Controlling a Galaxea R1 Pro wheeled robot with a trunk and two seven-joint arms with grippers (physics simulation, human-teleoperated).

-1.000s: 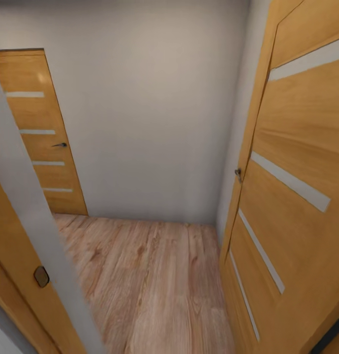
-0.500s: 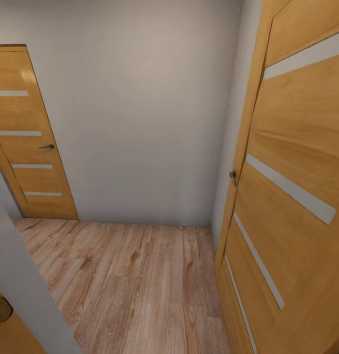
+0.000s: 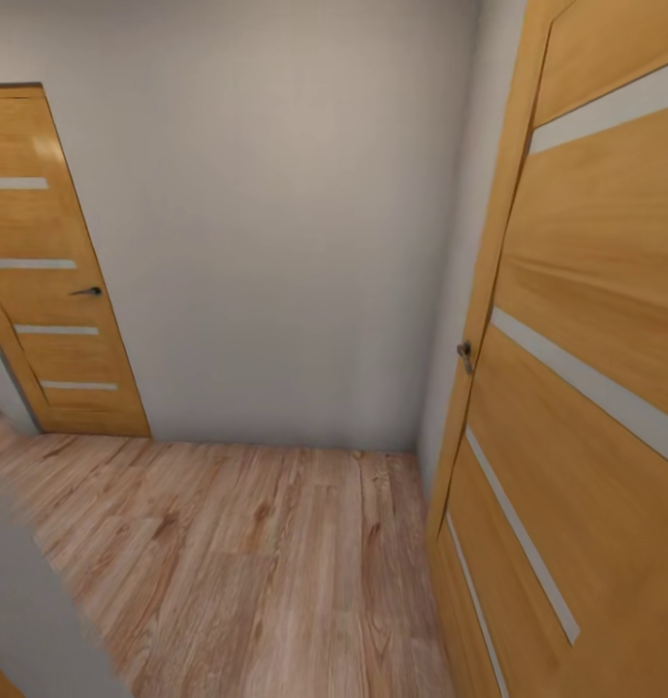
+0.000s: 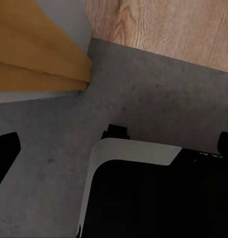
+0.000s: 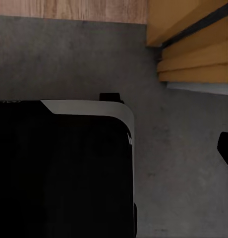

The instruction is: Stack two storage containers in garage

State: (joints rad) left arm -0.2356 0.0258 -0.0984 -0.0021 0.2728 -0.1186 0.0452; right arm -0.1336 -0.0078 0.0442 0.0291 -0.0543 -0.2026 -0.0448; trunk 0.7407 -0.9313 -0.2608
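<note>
The two storage containers are out of view. In the head view I face a wood-floored hallway [image 3: 266,562] with a pale wall [image 3: 275,223] ahead. My left gripper [image 4: 114,146] hangs open over dark grey concrete floor [image 4: 158,94], with its black fingertips [image 4: 5,151] wide apart and nothing between them. My right gripper [image 5: 114,148] also hangs over concrete [image 5: 183,163]; one black fingertip [image 5: 226,148] shows at the picture's edge, with nothing held.
A wooden door [image 3: 586,388] with pale stripes stands close on the right, handle [image 3: 465,355] at its far edge. Another such door [image 3: 47,281] is shut at the far left. A grey wall edge [image 3: 33,620] is near left. My black and white base [image 4: 153,198] sits by a door frame [image 4: 39,64].
The whole head view has shifted: the door beside the near-left wall edge has slid almost out of the picture, and more hallway floor shows. The camera moved, not the doors.
</note>
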